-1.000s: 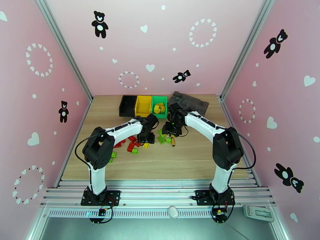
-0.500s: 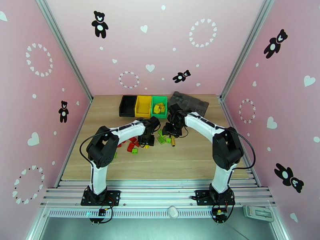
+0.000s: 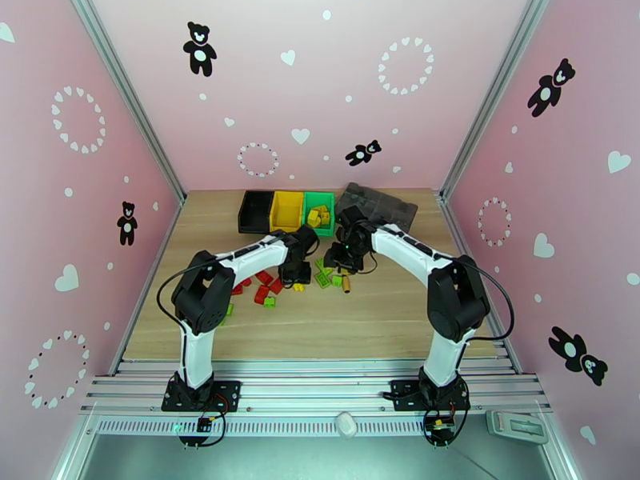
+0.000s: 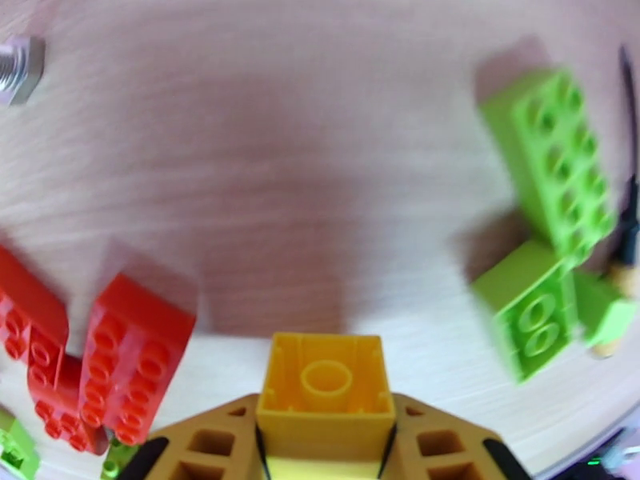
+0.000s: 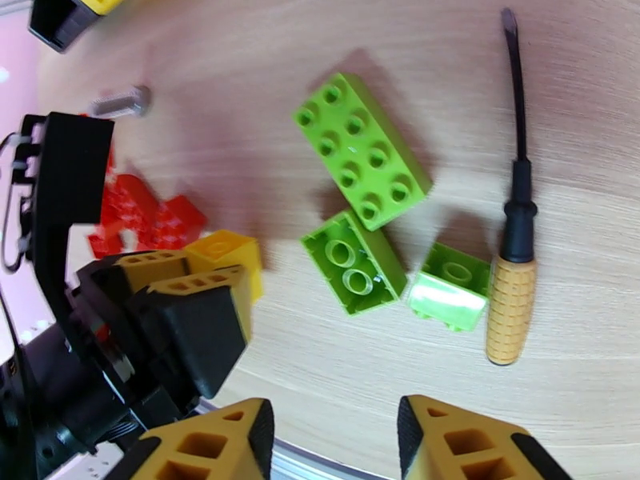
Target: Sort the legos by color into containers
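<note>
Yellow lego (image 4: 326, 383): your left gripper (image 4: 324, 446) just pinched shut on it, so lift it to the yellow bin (image 3: 286, 210); right gripper (image 5: 332, 442) spread, empty.

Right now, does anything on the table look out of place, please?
Yes: yellow legos lie in the green bin, not the yellow bin; a screwdriver lies beside green legos.

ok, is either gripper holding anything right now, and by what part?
Left gripper pinches a yellow brick by two opposite side walls. Right gripper is open, holding nothing.
</note>
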Motion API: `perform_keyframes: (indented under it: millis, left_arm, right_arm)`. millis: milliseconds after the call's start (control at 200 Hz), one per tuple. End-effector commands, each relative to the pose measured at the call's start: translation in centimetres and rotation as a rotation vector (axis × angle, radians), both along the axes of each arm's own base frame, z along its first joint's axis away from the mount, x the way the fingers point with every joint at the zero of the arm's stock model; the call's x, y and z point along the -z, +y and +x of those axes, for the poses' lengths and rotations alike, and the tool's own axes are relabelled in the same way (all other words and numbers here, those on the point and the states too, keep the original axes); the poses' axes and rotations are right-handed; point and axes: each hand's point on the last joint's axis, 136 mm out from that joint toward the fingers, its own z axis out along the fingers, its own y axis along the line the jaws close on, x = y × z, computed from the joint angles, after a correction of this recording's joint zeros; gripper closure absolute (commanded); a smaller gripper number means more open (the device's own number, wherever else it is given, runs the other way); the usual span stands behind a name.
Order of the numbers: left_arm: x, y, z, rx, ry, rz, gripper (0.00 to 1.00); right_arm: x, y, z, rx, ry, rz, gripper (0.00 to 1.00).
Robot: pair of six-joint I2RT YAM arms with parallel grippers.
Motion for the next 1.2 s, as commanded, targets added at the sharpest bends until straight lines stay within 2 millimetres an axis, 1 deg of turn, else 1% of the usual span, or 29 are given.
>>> perform_keyframes:
  millis: [0, 105, 195, 320, 335, 475, 490, 586, 591, 601, 656, 666, 686, 696, 746, 811, 891, 921, 1026, 1096, 1126, 1196]
  left_arm:
    - [-4.9, -2.5, 3.0, -0.059, -0.062, -0.236, 0.70]
    - [-6.6, -3.1, 5.4, -0.107, -0.071, -0.349, 0.70]
    - [-7.6, -3.4, 7.5, -0.152, -0.075, -0.419, 0.70]
    - [-8.7, -3.5, 10.8, -0.208, -0.092, -0.481, 0.70]
    - [-9.3, -3.6, 11.4, -0.210, -0.105, -0.491, 0.70]
    - [-11.0, -4.5, 15.6, -0.261, -0.150, -0.534, 0.70]
    - [-10.8, -4.5, 15.9, -0.270, -0.148, -0.536, 0.70]
    - [-11.6, -5.3, 18.7, -0.317, -0.172, -0.572, 0.70]
    - [-11.3, -5.3, 18.8, -0.322, -0.167, -0.569, 0.70]
    - [-11.7, -5.4, 19.1, -0.325, -0.175, -0.576, 0.70]
    - [-11.4, -5.8, 20.6, -0.348, -0.185, -0.585, 0.70]
    - [-11.1, -5.8, 20.8, -0.354, -0.182, -0.583, 0.69]
    - [-11.3, -5.9, 21.4, -0.362, -0.189, -0.590, 0.69]
    - [-11.6, -5.9, 21.6, -0.365, -0.195, -0.596, 0.68]
    - [-11.2, -6.2, 22.8, -0.385, -0.199, -0.613, 0.66]
    - [-11.0, -6.6, 24.1, -0.414, -0.201, -0.652, 0.61]
    - [-10.9, -6.9, 25.0, -0.432, -0.204, -0.686, 0.51]
    - [-10.9, -7.0, 25.1, -0.433, -0.206, -0.689, 0.46]
    - [-11.3, -6.9, 25.0, -0.419, -0.219, -0.682, 0.36]
    - [-11.6, -6.6, 24.7, -0.406, -0.228, -0.667, 0.31]
    - [-11.8, -6.5, 24.5, -0.400, -0.231, -0.662, 0.30]
    - [-12.8, -6.3, 24.0, -0.381, -0.251, -0.652, 0.30]
  right_arm:
    - [-2.7, 1.3, 1.5, 0.036, -0.031, 0.129, 0.51]
    - [-3.7, 2.0, 2.9, 0.049, -0.038, 0.168, 0.51]
    - [-4.7, 2.0, 4.4, 0.077, -0.057, 0.209, 0.50]
    - [-5.8, 1.4, 6.3, 0.124, -0.076, 0.248, 0.50]
    - [-6.0, 1.2, 6.5, 0.128, -0.079, 0.252, 0.49]
    - [-6.7, 0.4, 7.6, 0.155, -0.093, 0.268, 0.49]
    - [-6.7, 0.3, 7.7, 0.157, -0.094, 0.270, 0.49]
    - [-6.9, -0.1, 8.0, 0.169, -0.098, 0.273, 0.48]
    - [-6.9, -0.2, 8.0, 0.170, -0.099, 0.274, 0.48]
    - [-6.9, -0.2, 8.1, 0.171, -0.099, 0.274, 0.48]
    - [-7.1, -0.4, 8.2, 0.178, -0.104, 0.275, 0.48]
    - [-7.1, -0.5, 8.2, 0.180, -0.104, 0.275, 0.48]
    - [-7.1, -0.6, 8.3, 0.181, -0.105, 0.276, 0.48]
    - [-7.3, -0.6, 8.3, 0.182, -0.108, 0.277, 0.48]
    - [-7.4, -0.8, 8.3, 0.185, -0.113, 0.274, 0.48]
    - [-7.6, -0.9, 8.3, 0.185, -0.119, 0.270, 0.47]
    - [-7.6, -1.0, 8.1, 0.179, -0.119, 0.263, 0.46]
    - [-7.7, -1.1, 8.0, 0.176, -0.121, 0.259, 0.45]
    - [-7.5, -1.6, 7.7, 0.171, -0.124, 0.234, 0.43]
    - [-7.4, -1.8, 7.7, 0.167, -0.125, 0.225, 0.41]
    - [-7.3, -1.8, 7.6, 0.164, -0.124, 0.222, 0.40]
    - [-7.4, -1.9, 7.6, 0.158, -0.129, 0.217, 0.39]
